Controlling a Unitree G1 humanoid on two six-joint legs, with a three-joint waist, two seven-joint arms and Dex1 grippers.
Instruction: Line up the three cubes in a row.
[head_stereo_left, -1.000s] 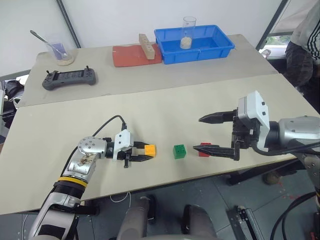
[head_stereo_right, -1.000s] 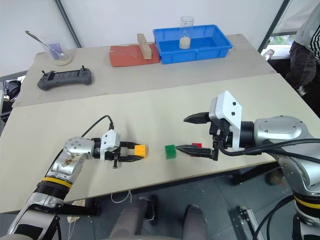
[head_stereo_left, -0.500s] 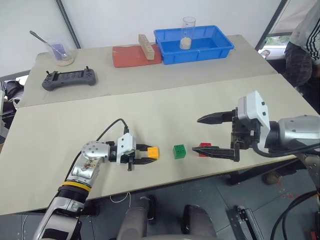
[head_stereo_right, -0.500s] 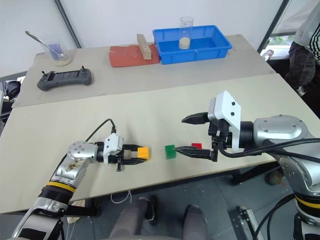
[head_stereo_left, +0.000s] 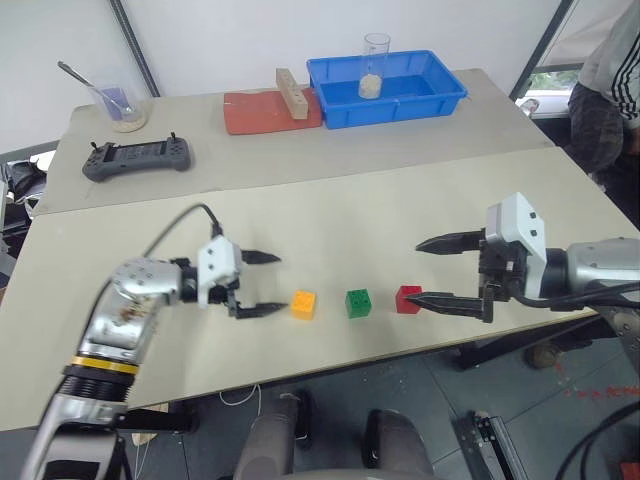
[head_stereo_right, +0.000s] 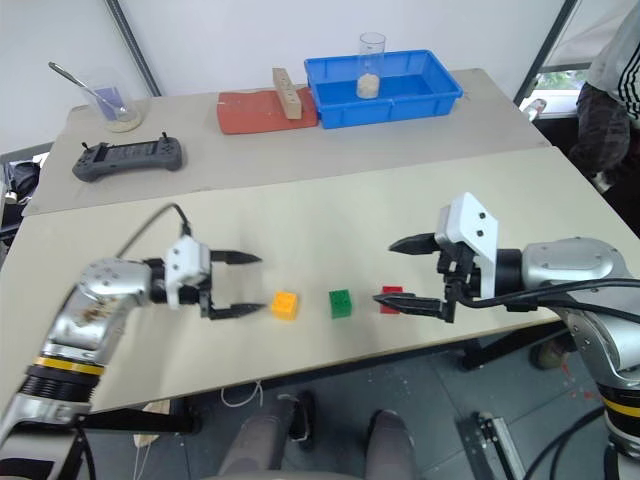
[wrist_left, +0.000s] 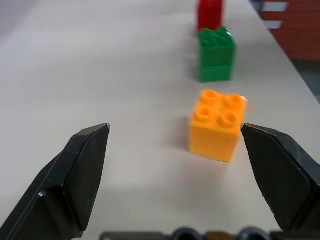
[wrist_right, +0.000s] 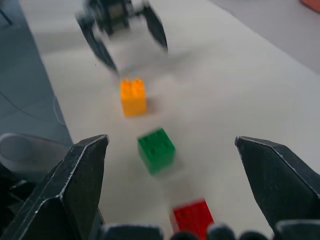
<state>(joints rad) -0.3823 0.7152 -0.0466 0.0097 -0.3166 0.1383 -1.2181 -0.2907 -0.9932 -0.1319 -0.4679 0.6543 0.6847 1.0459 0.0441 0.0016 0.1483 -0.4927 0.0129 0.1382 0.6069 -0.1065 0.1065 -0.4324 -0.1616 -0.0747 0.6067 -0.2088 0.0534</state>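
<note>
Resting on the broad beige tabletop, close to its near edge, the three small studded plastic cubes already sit in a row: the orange cube toward the robot's left, the green cube in the middle, the red cube toward the right. None touches its neighbour, and the gaps look roughly even.

The right gripper, on its white and silver arm, has its two black fingers spread wide and holds nothing; its lower finger is well above the table, only overlapping the red cube in the view from above. That is the likeliest trouble: coming down there, that arm could shove the red cube out of line, or nudge it into the green one.

The left gripper also stands open and empty, its fingers pointing at the orange cube from the left with a small gap between tips and cube. A forward drift would push the orange cube toward the green and close the spacing (the wrist view shows the cube nearer one finger than the other, so a closing pinch could twist it).

The row sits near the table's edge, so a hard knock could send a cube onto the floor.
</note>
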